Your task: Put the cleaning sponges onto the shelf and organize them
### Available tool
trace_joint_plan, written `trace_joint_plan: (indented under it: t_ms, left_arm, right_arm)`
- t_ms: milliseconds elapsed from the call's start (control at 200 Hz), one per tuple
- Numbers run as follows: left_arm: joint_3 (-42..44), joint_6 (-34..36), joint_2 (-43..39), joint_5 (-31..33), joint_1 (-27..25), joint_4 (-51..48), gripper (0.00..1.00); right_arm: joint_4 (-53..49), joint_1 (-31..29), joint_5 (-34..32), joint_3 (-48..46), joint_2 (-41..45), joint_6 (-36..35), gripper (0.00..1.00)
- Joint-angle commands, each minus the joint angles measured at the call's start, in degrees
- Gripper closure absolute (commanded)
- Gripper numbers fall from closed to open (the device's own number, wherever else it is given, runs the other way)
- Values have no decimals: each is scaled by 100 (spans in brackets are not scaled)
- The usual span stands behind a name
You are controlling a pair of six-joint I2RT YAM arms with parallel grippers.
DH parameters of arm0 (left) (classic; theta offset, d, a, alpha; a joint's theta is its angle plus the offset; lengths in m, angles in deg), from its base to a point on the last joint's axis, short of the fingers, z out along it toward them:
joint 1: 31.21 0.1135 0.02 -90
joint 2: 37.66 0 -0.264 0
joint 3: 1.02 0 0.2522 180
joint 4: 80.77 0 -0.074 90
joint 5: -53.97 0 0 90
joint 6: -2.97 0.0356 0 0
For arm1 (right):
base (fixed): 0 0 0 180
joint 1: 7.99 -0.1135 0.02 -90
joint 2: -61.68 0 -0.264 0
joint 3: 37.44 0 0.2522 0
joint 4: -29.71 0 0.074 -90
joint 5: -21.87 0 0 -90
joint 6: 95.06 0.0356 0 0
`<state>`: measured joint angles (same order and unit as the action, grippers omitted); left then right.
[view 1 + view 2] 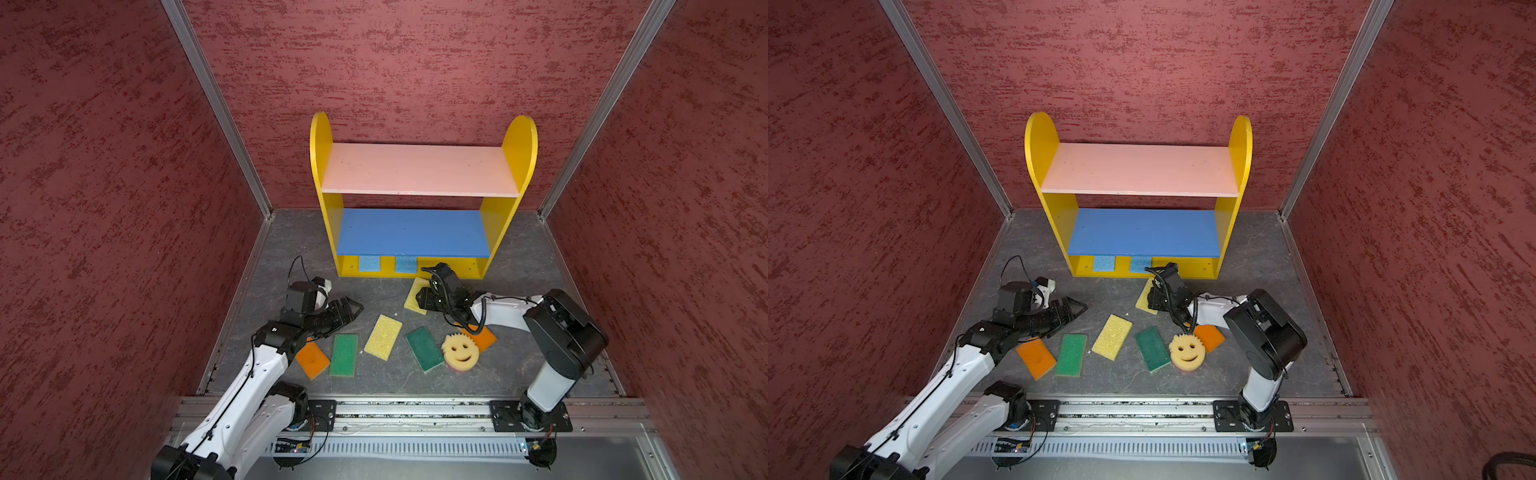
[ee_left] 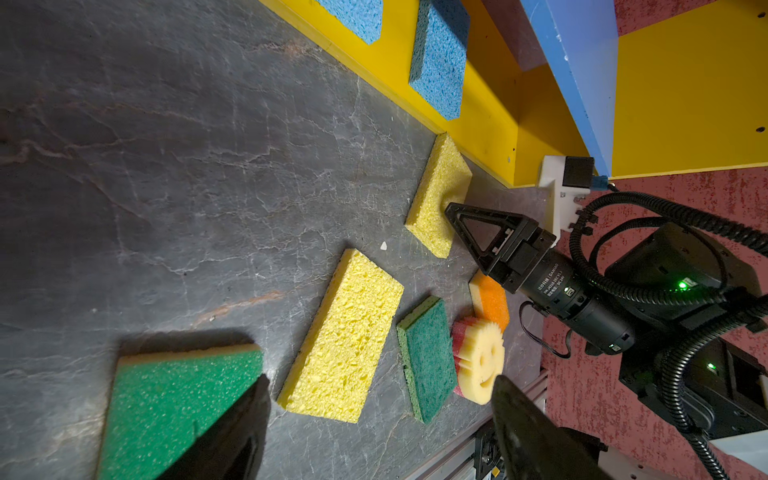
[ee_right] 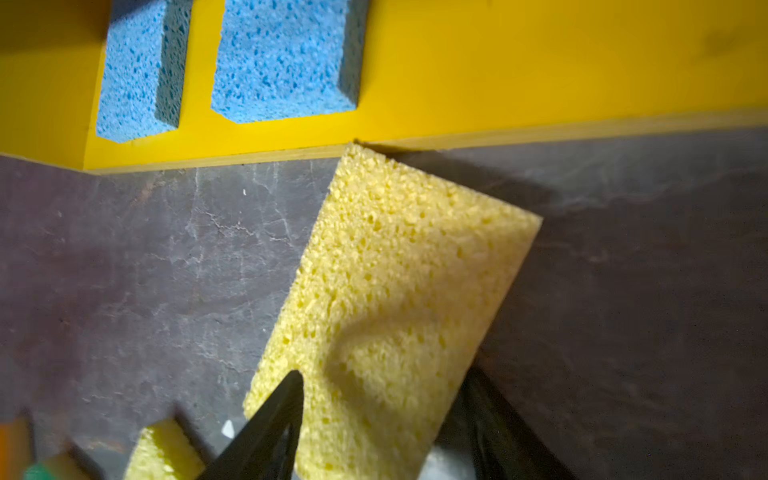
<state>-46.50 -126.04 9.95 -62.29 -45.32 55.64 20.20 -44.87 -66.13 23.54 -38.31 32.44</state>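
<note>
The shelf stands at the back, with two blue sponges on its yellow base. My right gripper is closing on a yellow sponge whose far corner touches the base's front edge. The foam is not yet squeezed between the fingers. On the floor lie another yellow sponge, two green ones, two orange ones and the round smiley sponge. My left gripper is open with nothing in it, well above the floor behind the left green sponge.
Red textured walls close in the grey floor on three sides. The right arm's forearm crosses over the right orange sponge. An aluminium rail with both arm bases runs along the front edge.
</note>
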Motion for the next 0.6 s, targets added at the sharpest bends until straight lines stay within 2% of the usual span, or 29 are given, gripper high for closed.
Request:
trace_joint_plan:
  t_ms: [0, 240, 391, 591]
  left_arm:
    - [-186, -19, 130, 18, -20, 143, 17]
    - [-277, 27, 197, 26, -20, 127, 16]
    - [-299, 52, 219, 69, -17, 96, 15]
    - [-428, 149, 177, 146, 11, -78, 13]
  right_arm:
    - [-225, -125, 123, 88, -278, 215, 62]
    - [-122, -421, 217, 199, -476, 386, 59]
    - [-228, -833, 282, 846, -965, 381, 58]
    - [-173, -1362, 718, 1859, -1659, 434, 56]
